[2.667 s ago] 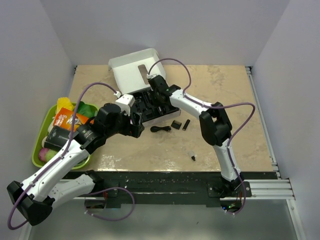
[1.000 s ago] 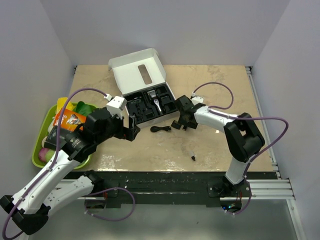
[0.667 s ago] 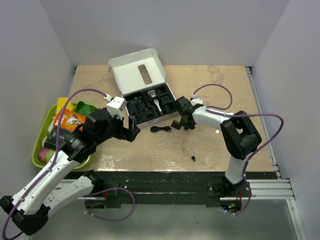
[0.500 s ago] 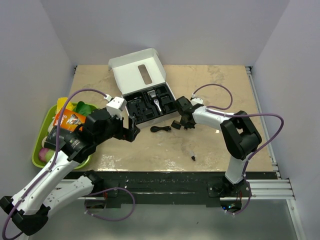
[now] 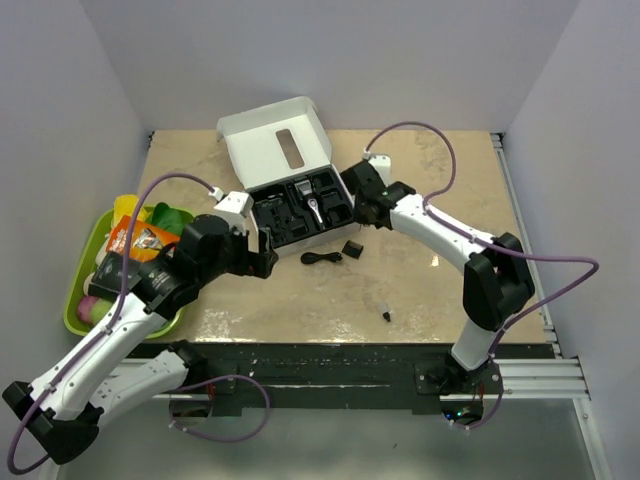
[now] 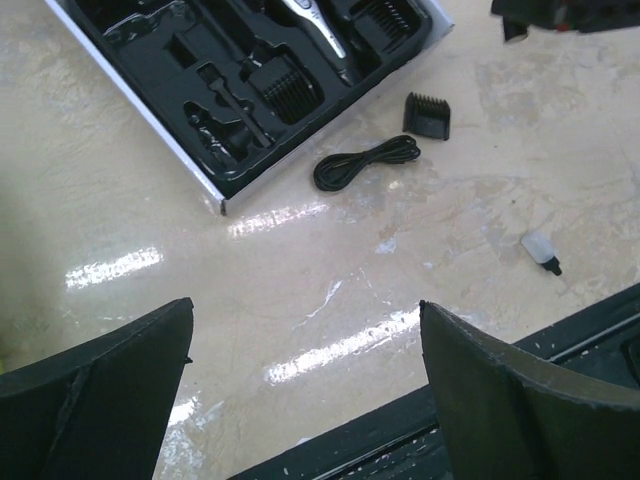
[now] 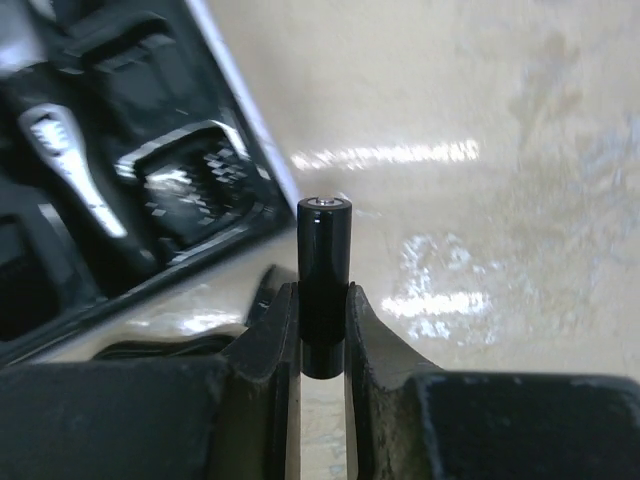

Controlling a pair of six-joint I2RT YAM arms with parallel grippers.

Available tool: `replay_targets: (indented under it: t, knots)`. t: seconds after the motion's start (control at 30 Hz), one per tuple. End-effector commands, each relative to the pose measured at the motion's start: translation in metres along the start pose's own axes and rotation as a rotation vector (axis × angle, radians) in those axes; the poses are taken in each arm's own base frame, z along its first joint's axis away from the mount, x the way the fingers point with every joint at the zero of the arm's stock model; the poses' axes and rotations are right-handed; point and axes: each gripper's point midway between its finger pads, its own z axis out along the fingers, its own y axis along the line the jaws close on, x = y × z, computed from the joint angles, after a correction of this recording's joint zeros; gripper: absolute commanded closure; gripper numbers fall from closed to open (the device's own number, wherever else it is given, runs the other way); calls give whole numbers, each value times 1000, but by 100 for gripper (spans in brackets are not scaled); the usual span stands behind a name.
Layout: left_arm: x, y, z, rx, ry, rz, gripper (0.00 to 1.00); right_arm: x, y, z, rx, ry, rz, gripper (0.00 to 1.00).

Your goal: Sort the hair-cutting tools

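Cord [image 5: 322, 258] left of comb attachment [image 5: 352, 247], before box [image 5: 250, 150].

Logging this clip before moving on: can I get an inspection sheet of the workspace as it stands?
Surface: beige table, glossy, with glare patches.
Job's things: clipper lies in the open white box; comb attachment and coiled cord lie on the table beside it; small black cylinder is gripped.
Clutter: green tray of packets, far left; tiny bottle.
Grippers: left gripper open above the table; right gripper shut on the cylinder.
Cables: purple cables arc off both arms.
Surroundings: plain walls; nothing else seen.
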Motion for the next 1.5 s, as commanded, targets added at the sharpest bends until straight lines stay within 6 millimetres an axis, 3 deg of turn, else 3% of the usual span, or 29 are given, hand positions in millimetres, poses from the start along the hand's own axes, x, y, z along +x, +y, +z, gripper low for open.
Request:
replay_targets:
  t: [0.0,0.07,0.1,0.2,0.4,0.53,0.6,0.8,1.17,1.47]
  knots:
    - [-15,8,2,-86,-32,-70,1,-57,34,-35,-142,-122,-163,100]
    - [-13,10,9,-110,-16,-85,1,-55,54,-27,-210,-96,-225,100]
    - [-13,11,11,-120,-12,-92,1,-68,66,-31,-245,-116,-227,100]
    - [-13,13,18,-148,-6,-116,1,-73,98,-23,-340,-110,-268,100]
    - [-10,18,23,-187,-12,-180,1,-73,157,-5,-484,-131,-339,100]
    - [-9,18,20,-186,-34,-224,1,-74,187,-4,-523,-180,-402,100]
    - [-5,17,21,-178,-27,-237,1,-83,196,-7,-537,-220,-401,100]
    - [7,18,27,-180,9,-236,1,-79,207,12,-537,-228,-429,100]
    - [0,19,24,-186,-12,-232,1,-72,225,48,-524,-244,-421,100]
    - [0,20,28,-197,-3,-217,1,-67,227,60,-510,-247,-417,100]
